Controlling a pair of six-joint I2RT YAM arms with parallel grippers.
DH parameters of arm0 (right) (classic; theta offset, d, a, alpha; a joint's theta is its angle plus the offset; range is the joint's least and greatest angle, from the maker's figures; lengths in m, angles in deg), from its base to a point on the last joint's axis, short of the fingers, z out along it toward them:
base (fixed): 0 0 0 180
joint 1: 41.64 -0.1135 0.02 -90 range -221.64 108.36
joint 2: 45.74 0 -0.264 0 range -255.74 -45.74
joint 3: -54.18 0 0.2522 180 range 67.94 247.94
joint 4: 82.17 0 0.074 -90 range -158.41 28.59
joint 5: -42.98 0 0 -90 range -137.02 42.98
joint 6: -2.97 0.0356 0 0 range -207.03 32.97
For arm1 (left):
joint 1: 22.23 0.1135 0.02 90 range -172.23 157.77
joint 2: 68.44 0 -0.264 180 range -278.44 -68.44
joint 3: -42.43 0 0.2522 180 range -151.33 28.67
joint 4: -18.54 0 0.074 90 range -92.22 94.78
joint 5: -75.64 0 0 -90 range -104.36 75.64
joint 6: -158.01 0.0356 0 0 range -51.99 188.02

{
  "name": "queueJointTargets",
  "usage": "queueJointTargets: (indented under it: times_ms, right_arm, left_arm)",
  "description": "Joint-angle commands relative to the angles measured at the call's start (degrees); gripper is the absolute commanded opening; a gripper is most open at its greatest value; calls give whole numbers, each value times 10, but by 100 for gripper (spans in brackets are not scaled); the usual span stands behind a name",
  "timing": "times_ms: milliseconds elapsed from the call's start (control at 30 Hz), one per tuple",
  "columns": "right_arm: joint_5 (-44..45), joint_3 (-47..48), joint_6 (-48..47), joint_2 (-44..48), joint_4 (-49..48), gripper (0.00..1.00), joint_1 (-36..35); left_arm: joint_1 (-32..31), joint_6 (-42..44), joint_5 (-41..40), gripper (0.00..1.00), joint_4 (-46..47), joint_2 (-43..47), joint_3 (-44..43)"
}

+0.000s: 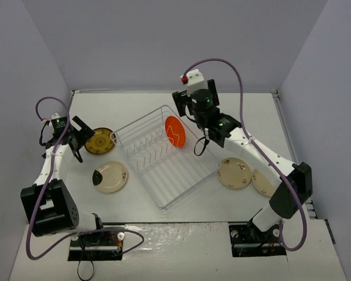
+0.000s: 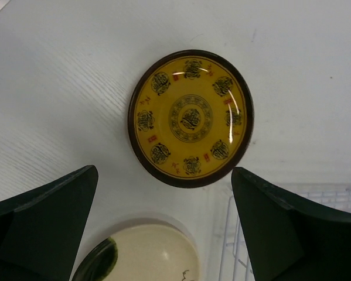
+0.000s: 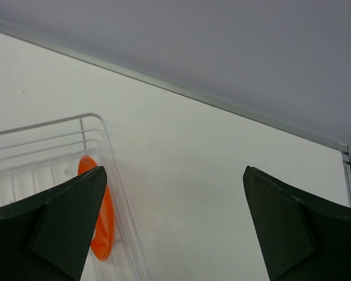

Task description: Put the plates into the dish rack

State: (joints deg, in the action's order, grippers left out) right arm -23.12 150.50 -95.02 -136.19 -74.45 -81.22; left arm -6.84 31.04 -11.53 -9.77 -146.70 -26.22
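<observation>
Left jaws wide open, empty, hovering over mustard plate [image 2: 190,118], which lies flat on worktop [image 1: 251,117] left of dish rack [image 1: 163,175]. Right jaws wide open, empty, above rack's far corner. Orange plate [image 1: 175,132] upright in rack. Cream plate [image 1: 110,176] near left, two cream plates [image 1: 234,172] right. Next, probably: descend, pinch mustard rim, tilt upright, slot between prongs.

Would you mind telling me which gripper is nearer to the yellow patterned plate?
Left. The left gripper hovers open right by the yellow patterned plate; the right gripper is across the dish rack, beside the orange plate.
</observation>
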Motion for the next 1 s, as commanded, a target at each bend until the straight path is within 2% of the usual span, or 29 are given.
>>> queueJointTargets:
  times_ms: [0,200,267,433,533,700,867,967]
  right_arm:
    - [-14,-71,100,72,-86,100,34]
    - [-2,-128,142,113,-108,100,51]
    - [0,-135,146,117,-104,100,55]
    - [1,-145,153,123,-99,100,63]
    - [3,-150,157,128,-92,100,70]
    - [9,-160,163,139,-90,100,77]
    - [14,-170,168,155,-90,100,83]
    - [15,-174,171,165,-88,100,88]
  left_arm:
    - [16,-31,0,97,34,-56,-35]
    - [20,-54,-16,96,57,-136,-57]
    - [22,-56,-18,91,59,-156,-68]
    - [24,-60,-5,73,72,-209,-90]
    - [24,-68,-10,55,67,-243,-107]
    - [25,-79,-15,33,68,-271,-114]
    - [24,-80,-7,24,74,-290,-116]
    - [25,-78,-8,5,77,-292,-114]
